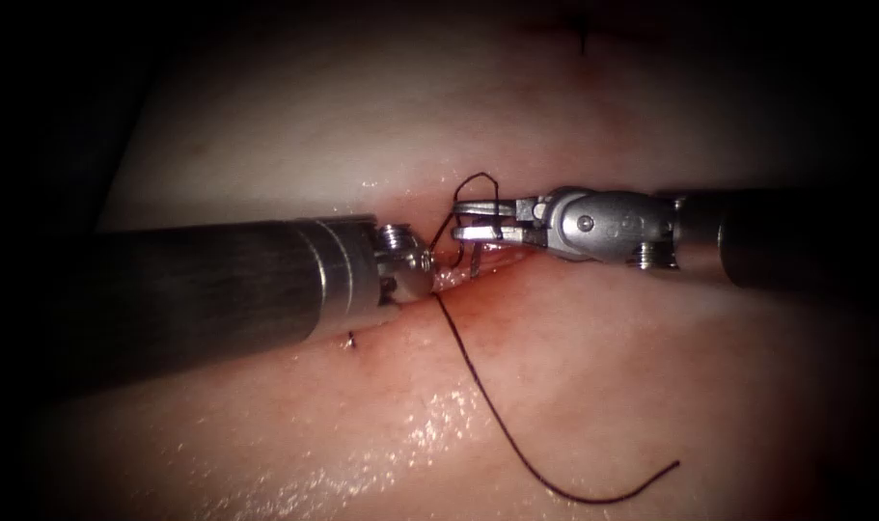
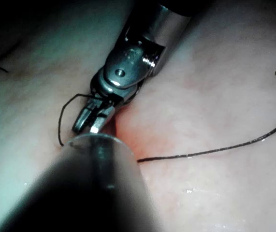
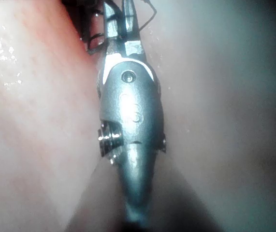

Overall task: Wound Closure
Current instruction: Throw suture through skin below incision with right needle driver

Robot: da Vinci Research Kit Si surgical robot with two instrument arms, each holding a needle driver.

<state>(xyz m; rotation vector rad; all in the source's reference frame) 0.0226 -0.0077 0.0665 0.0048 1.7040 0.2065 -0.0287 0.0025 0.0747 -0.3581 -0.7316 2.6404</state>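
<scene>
Endoscope view puts the thread at the middle of things: its dark loop rises at frame centre over the cut and crosses the right tool, whose two jaws lie slightly parted, one above the other, pointing left with the loop draped between them; whether they actually pinch it I cannot tell. A short bright metal piece just below those jaws, at the cut's edge, may be the needle, but it is too small to be sure. From the cut the thread's long axis runs down and right across the tissue to a free curled end at lower right. The left tool comes in from the left, its wrist touching the cut, its jaws hidden. Red fluid stains the cut's lower edge.
</scene>
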